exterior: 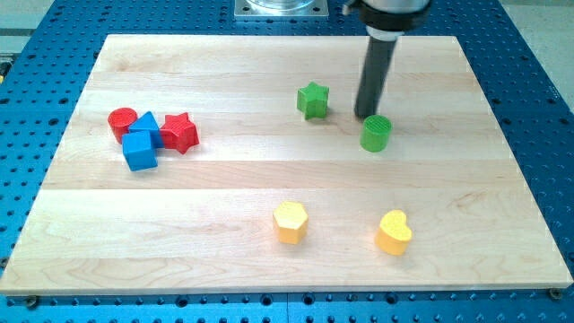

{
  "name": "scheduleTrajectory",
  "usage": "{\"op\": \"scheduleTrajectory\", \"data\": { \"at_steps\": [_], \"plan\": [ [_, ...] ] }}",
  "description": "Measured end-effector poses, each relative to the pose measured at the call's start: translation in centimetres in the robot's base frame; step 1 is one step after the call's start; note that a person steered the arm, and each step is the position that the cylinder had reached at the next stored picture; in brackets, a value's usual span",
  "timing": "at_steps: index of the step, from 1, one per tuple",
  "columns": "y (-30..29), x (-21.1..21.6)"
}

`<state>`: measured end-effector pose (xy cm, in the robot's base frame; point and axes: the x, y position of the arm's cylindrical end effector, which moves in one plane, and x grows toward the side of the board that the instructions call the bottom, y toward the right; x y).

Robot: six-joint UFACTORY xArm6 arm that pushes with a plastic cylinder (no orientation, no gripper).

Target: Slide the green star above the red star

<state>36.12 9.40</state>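
Note:
The green star (pixel 313 100) lies on the wooden board (pixel 224 197), right of centre near the view's top. The red star (pixel 180 133) lies far to its left, touching a cluster of blocks. My tip (pixel 366 116) stands to the right of the green star, with a gap between them, and just above and left of a green cylinder (pixel 377 134).
A red cylinder (pixel 123 122), a small blue block (pixel 148 125) and a blue cube (pixel 140 150) sit bunched against the red star's left side. A yellow hexagon (pixel 291 222) and a yellow heart (pixel 394 232) lie near the view's bottom.

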Motion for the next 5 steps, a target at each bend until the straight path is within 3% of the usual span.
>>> {"op": "scheduleTrajectory", "data": {
  "at_steps": [2,3,4,5],
  "plan": [
    [-17.2,2.6],
    [-13.8,-1.6],
    [-17.2,-2.2],
    [-22.5,1.5]
  ]
}}
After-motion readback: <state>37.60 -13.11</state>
